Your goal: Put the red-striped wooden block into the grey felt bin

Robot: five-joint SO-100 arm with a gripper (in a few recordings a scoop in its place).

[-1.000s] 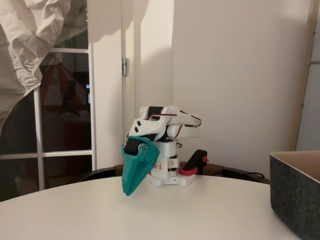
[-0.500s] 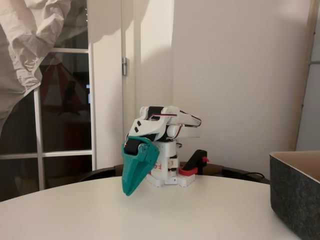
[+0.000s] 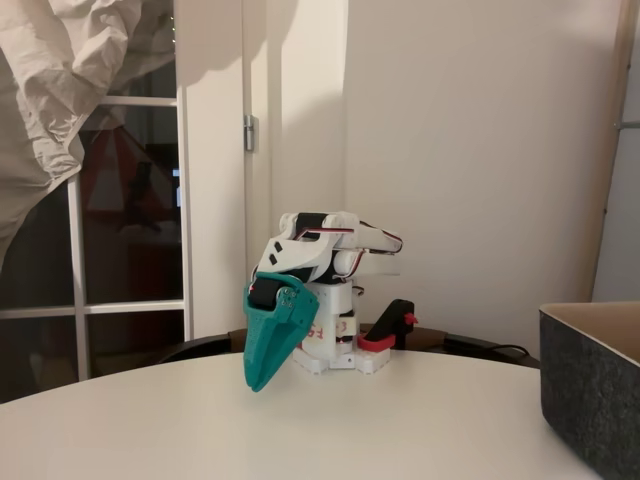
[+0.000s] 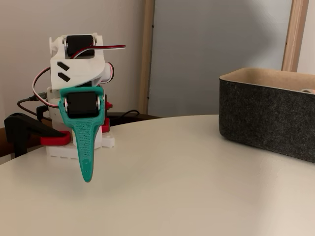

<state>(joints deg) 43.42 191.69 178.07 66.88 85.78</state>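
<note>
The white arm is folded low over its base (image 3: pixel 335 350), and its teal gripper (image 3: pixel 256 384) points down, the tip hanging just above the white table (image 3: pixel 330 430). In both fixed views the jaws lie together as one tapered blade with nothing between them; the gripper (image 4: pixel 87 178) is shut and empty. The grey felt bin (image 3: pixel 592 400) stands at the right edge of the table, far from the gripper. Its dark wall and tan inner lining show in a fixed view (image 4: pixel 266 115). The red-striped wooden block is out of view.
A red and black clamp (image 3: pixel 388 332) holds the arm's base to the table's far edge, with cables behind it. A wall, a door frame and a window with crumpled white material (image 3: pixel 60 90) stand beyond the table. Open tabletop lies between gripper and bin.
</note>
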